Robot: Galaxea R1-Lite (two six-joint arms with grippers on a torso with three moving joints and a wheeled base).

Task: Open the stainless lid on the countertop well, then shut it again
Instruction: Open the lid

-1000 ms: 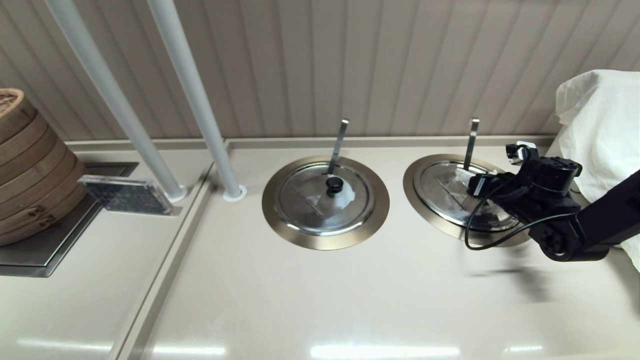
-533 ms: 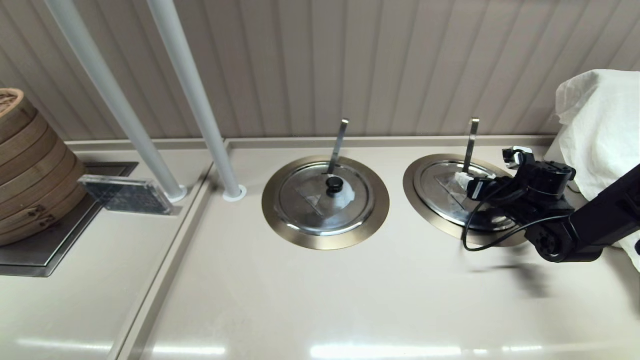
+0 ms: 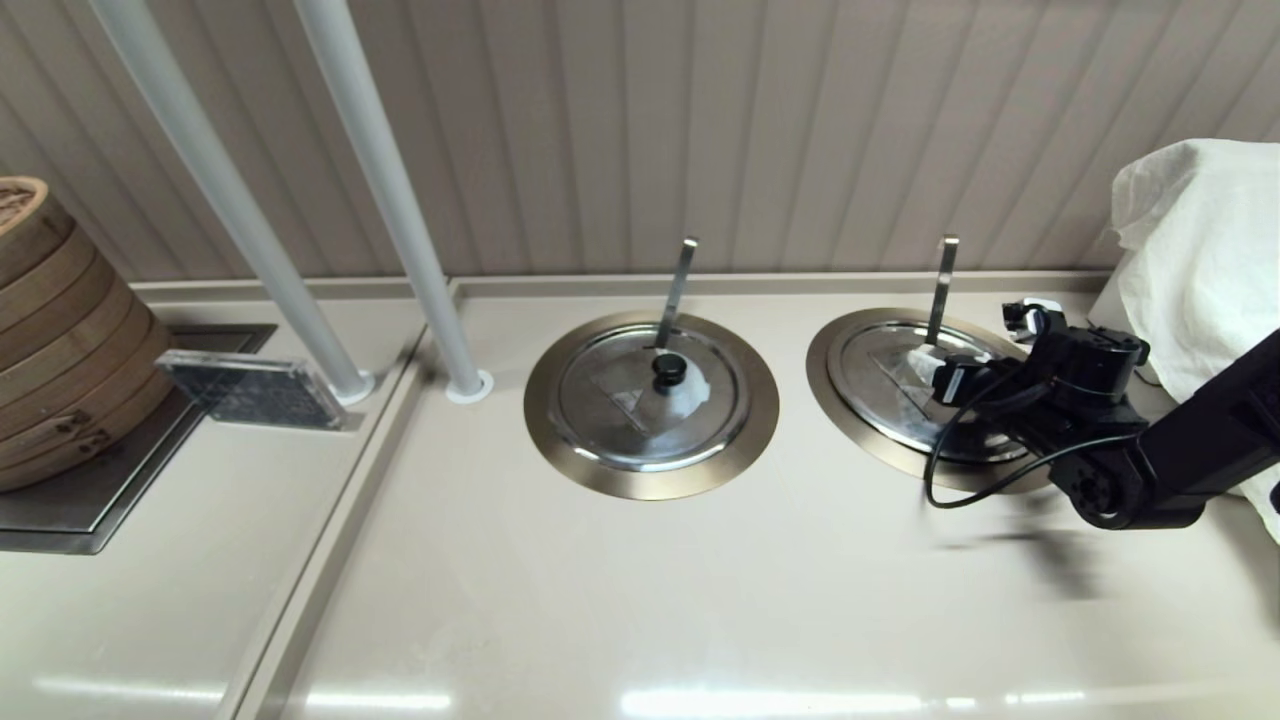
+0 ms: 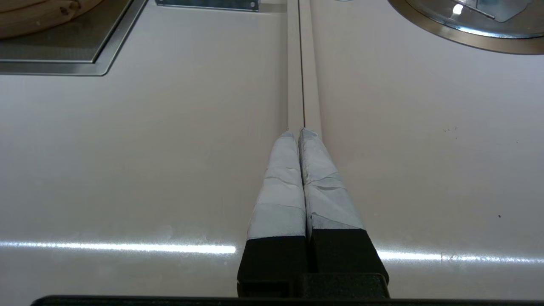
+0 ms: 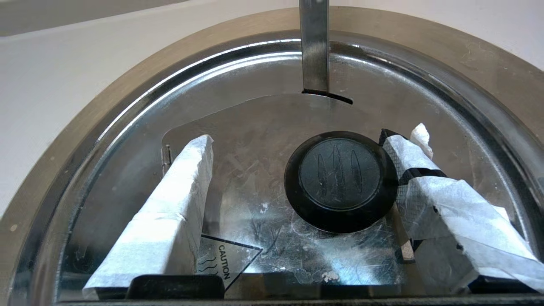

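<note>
The stainless lid lies flat and closed in the countertop well at the right, whose bronze ring surrounds it. A flat steel utensil handle sticks up behind it. My right gripper hovers low over the lid, open. In the right wrist view the black knob sits on the wedge flap between the taped fingers, touching one finger, with a wide gap to the other. My left gripper is shut and empty above the counter's seam, out of the head view.
The twin well with its whitish-patched lid sits mid-counter. Two white poles rise at the left. Stacked bamboo steamers and a clear tray stand far left. A white cloth hangs at the right.
My right gripper has stayed almost in place over the lid's knob. The lid has stayed closed; the left arm has not moved.
</note>
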